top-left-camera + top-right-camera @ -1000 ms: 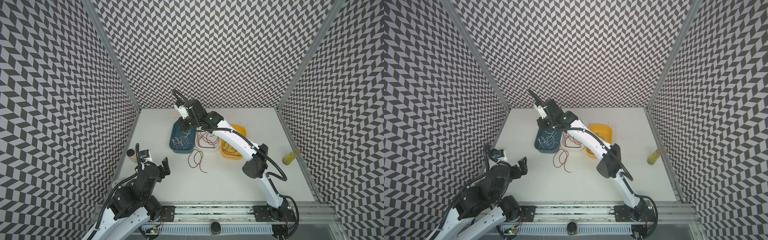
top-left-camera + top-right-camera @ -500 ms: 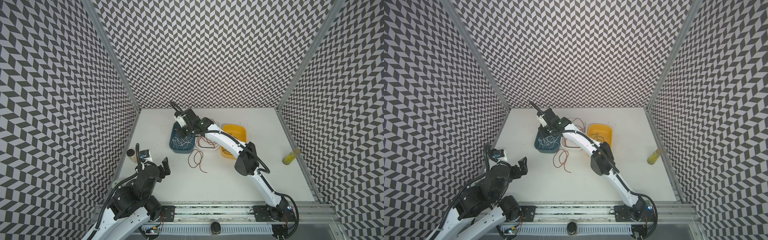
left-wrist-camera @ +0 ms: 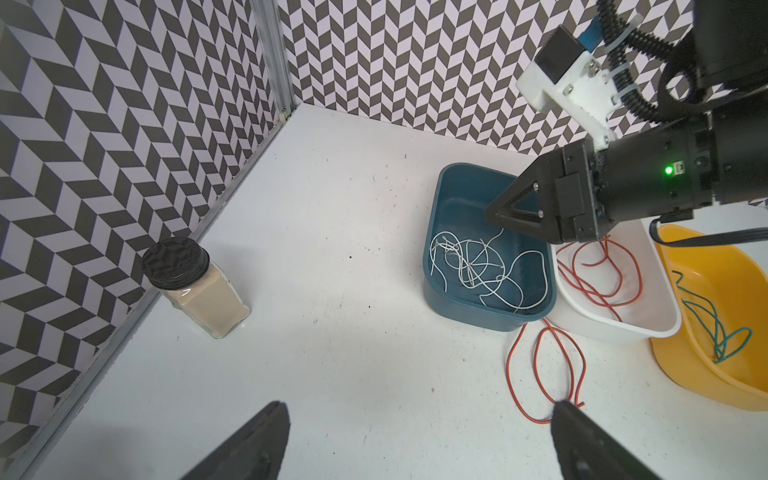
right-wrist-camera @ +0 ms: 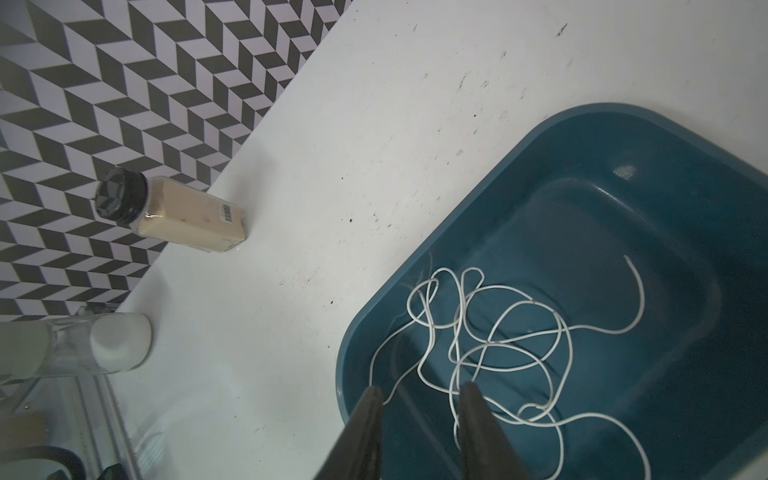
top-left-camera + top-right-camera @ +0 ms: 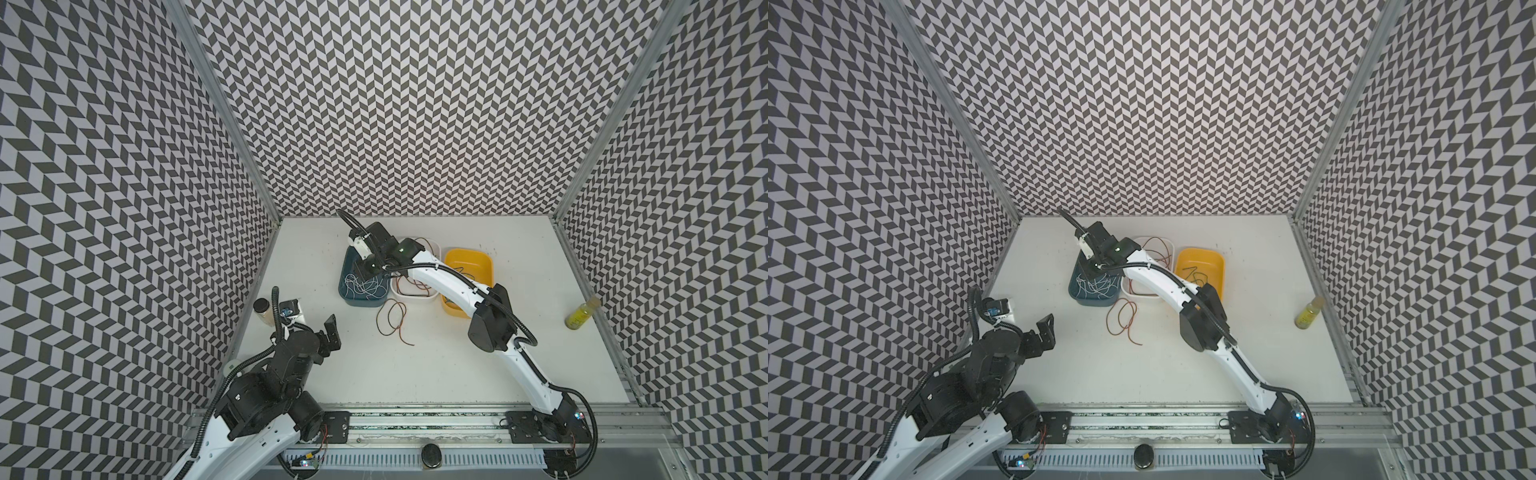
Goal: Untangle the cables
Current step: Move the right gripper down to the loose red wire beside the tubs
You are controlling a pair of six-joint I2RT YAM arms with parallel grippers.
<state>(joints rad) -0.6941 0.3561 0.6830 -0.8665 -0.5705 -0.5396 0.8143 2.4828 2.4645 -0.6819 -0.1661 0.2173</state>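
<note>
Right gripper [image 4: 420, 387] hangs over the blue tub [image 4: 582, 110], jaws partly apart, nothing pinched. White cable [image 4: 488, 343] lies loose inside the tub. Left gripper [image 3: 422, 405] is wide open, empty, well clear of it.

Looks mostly sorted:
- Done: red in the white tub [image 3: 648, 332] beside, green cable [image 3: 723, 345] one tub further.
- Left: a red loop [image 3: 510, 365] on the table just outside.

Left wrist view shows all three colours. Right wrist view shows only white, plus the jaw gap.

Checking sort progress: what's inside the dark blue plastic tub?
Loose loops of thin white cable lie on the floor of the dark blue rectangular plastic tub. Nothing else shows inside. The right claw, jaws apart, covers the patch beneath it.
</note>
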